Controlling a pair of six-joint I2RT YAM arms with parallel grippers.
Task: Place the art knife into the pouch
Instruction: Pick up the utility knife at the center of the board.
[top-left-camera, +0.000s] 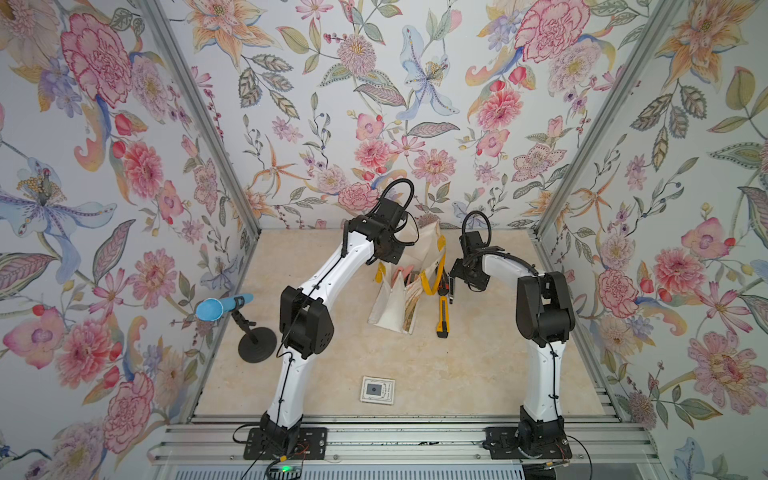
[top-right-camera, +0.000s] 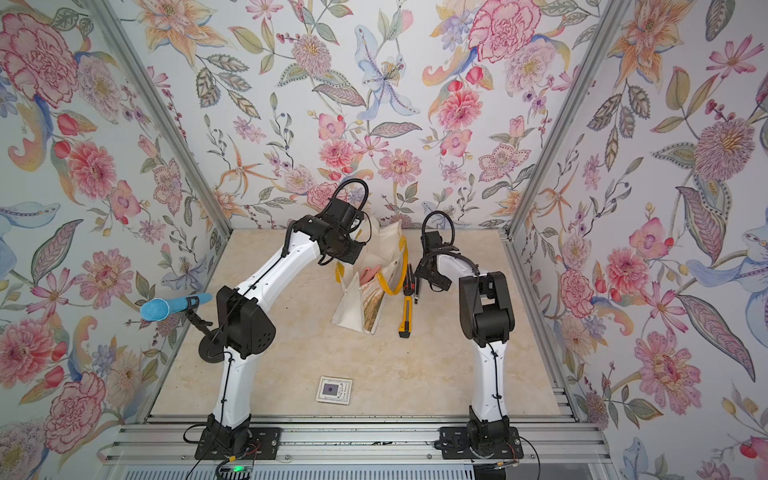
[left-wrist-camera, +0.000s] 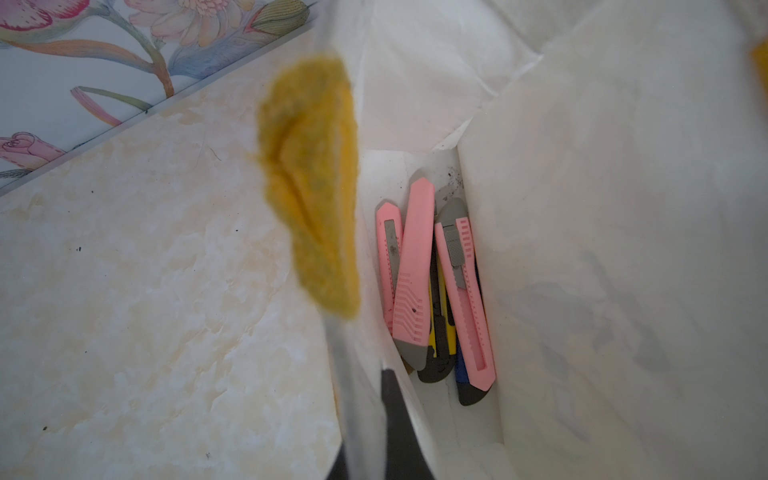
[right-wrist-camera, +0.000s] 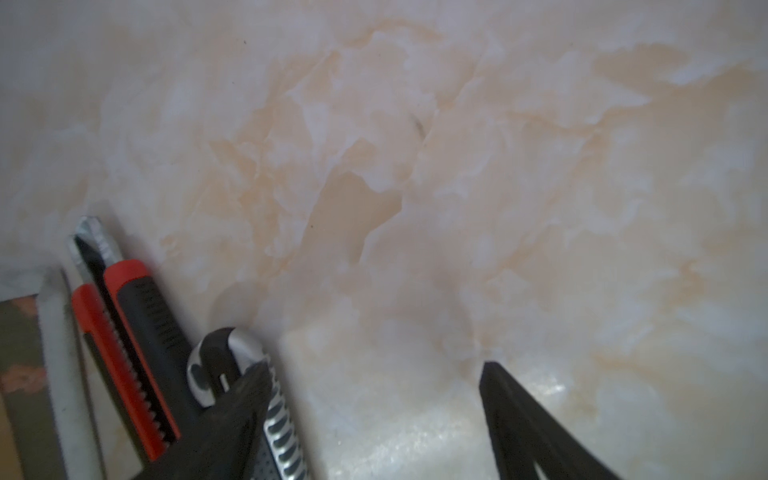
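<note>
Left arm reaches forward and bends down at the wrist over the pouch (top-left-camera: 392, 309). The left hand (left-wrist-camera: 365, 407) is clamped on the pouch's rim fabric and holds the mouth open, with a blurred yellow handle (left-wrist-camera: 316, 187) hanging close to the wrist camera. The pouch stands mid-back on the surface (top-left-camera: 457, 374), with pink knives (left-wrist-camera: 415, 266) and others lying at its bottom.

Right arm is folded, wrist pointing down just right of the pouch. The right hand (right-wrist-camera: 374, 365) is low over the surface with fingers wide apart and nothing between them. One finger (right-wrist-camera: 232, 415) overlaps the silver knife (right-wrist-camera: 286, 449); contact is unclear. The red knife (right-wrist-camera: 124, 353) lies beside it, against the pouch. The yellow knife (top-left-camera: 443, 318) lies nearer the robot, just beside the pouch.
</note>
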